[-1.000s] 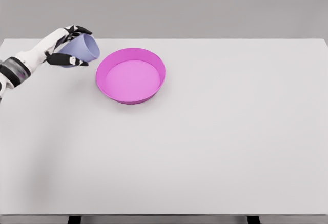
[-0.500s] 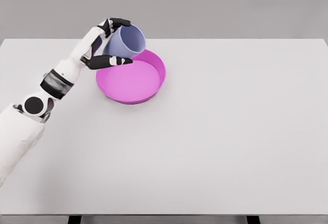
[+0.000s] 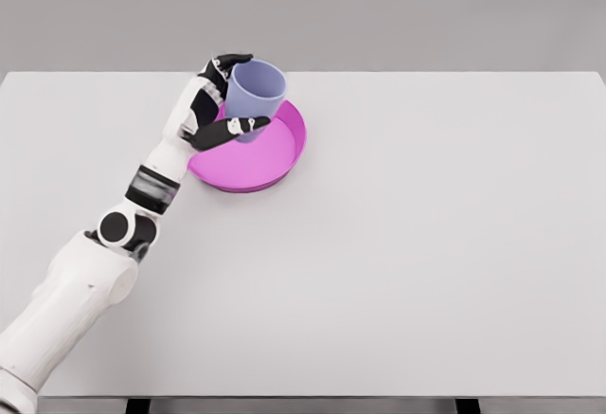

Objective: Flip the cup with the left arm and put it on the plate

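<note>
White table (image 3: 426, 262), grey wall (image 3: 398, 7), pink plate (image 3: 275, 158)

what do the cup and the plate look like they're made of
Cup: probably matte plastic, uniform lavender with thin walls and no glare. Plate: likely plastic as well, flat magenta, raised rim, soft shading only. Being a simulator render, neither shows texture, so glazed ceramic cannot be ruled out.

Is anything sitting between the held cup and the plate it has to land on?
Nothing visible. The left hand holds the lavender cup mouth-up directly over the pink plate, whose visible floor is bare. Only the hand's own fingers wrap around the cup's lower part.
</note>
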